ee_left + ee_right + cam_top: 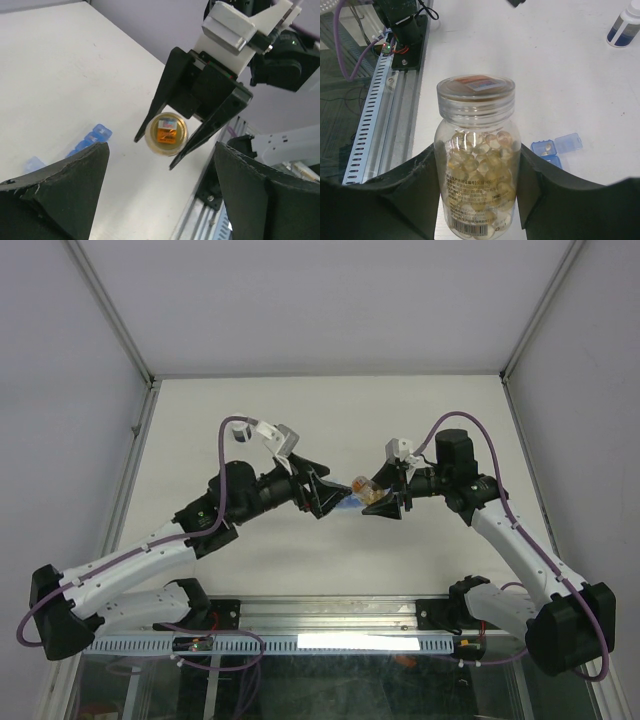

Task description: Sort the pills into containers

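White surface (pixel 300 420) beneath, I've got my right hand (pixel 383 503) clamped round the clear bottle (pixel 476 210) of amber pills (pixel 477 160), its cap (pixel 166 134) pointing straight at my left hand (pixel 325 496), which gapes wide and empty just short of that bottle, while the blue containers (pixel 555 147) lie below it, one lid open.

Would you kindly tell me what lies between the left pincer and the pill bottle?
Nothing: the left wrist view shows only open air between the left pincer and the pill bottle, with the blue containers on the table beneath.
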